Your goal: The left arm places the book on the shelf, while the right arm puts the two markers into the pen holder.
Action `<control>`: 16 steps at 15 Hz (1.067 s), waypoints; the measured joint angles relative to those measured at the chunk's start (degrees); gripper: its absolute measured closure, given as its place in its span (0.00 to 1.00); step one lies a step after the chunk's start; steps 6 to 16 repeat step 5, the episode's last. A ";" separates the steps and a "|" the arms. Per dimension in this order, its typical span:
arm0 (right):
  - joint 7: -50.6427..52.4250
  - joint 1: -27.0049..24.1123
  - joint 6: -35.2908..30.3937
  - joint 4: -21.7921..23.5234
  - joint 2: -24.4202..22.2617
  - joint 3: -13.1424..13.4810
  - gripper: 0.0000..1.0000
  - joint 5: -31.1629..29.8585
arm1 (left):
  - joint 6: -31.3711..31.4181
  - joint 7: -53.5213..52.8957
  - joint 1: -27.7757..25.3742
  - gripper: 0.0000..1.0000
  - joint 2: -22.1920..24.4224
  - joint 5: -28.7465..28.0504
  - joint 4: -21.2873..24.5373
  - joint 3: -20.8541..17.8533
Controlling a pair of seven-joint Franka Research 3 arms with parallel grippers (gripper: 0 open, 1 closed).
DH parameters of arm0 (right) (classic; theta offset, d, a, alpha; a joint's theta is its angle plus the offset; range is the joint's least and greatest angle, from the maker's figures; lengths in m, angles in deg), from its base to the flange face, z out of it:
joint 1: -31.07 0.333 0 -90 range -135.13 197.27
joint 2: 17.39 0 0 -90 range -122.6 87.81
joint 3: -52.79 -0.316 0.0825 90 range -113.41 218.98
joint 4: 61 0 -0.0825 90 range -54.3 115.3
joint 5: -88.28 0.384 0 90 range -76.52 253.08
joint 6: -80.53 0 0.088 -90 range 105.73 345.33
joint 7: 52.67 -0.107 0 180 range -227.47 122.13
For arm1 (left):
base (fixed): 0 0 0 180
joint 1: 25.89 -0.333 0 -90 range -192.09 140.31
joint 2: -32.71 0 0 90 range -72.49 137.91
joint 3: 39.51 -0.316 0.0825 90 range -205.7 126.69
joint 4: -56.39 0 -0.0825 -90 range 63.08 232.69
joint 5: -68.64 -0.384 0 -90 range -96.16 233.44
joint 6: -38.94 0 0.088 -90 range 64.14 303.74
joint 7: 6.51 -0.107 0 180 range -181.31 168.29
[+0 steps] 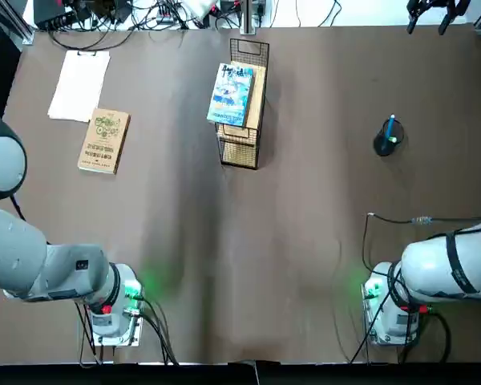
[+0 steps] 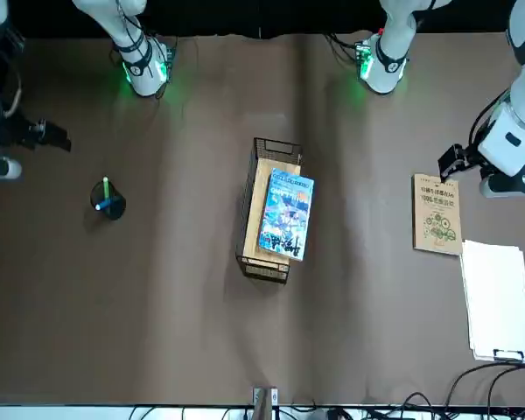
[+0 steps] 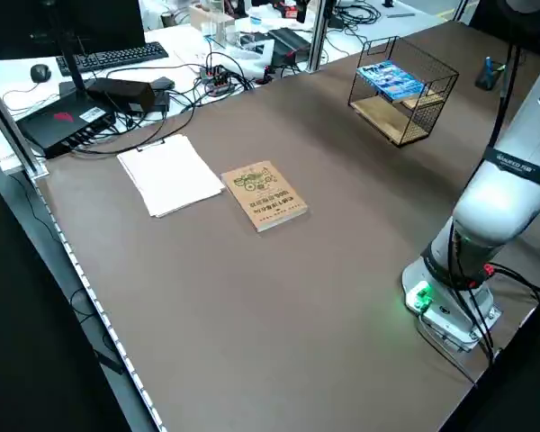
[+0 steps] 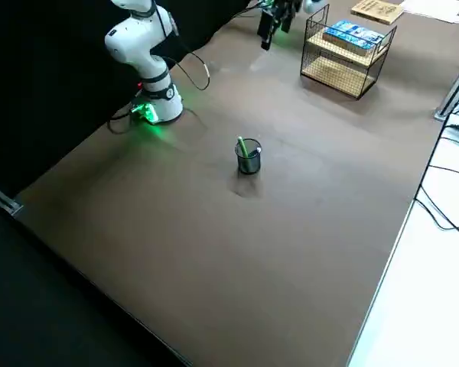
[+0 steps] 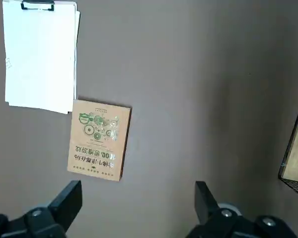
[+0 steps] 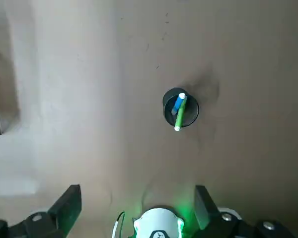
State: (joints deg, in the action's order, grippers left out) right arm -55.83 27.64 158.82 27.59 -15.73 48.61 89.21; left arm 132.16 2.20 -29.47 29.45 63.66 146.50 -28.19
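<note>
The book (image 1: 231,95) lay cover up on the shelf (image 1: 240,156), on its wooden plank, jutting past 1 long edge toward the left arm's side. The 2 markers (image 6: 180,111) (1 blue, 1 green) leaned inside the pen holder (image 6: 190,113), which stood on the right arm's side. The left gripper (image 5: 139,198) hung near the tan book (image 5: 99,140), released and empty; the right gripper (image 6: 139,201), also released and empty, hovered above the table (image 6: 114,158).

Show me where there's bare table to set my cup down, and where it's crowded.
Widest: between the shelf and the pen holder, and between the two arm bases. Crowded: the left edge, where the clipboard nearly meets the tan book near the open left gripper.
</note>
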 joint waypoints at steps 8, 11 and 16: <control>3.88 -0.27 0.57 4.35 -4.68 1.57 0.00 2.28 | 0.00 -0.14 -0.08 0.00 0.00 0.00 -0.03 0.01; 3.88 -0.27 0.57 4.35 -4.68 1.57 0.00 2.28 | 0.00 -0.14 -0.08 0.00 0.00 0.00 -0.03 0.01; 3.88 -0.27 0.57 4.35 -4.68 1.57 0.00 2.28 | 0.00 -0.14 -0.08 0.00 0.00 0.00 -0.03 0.01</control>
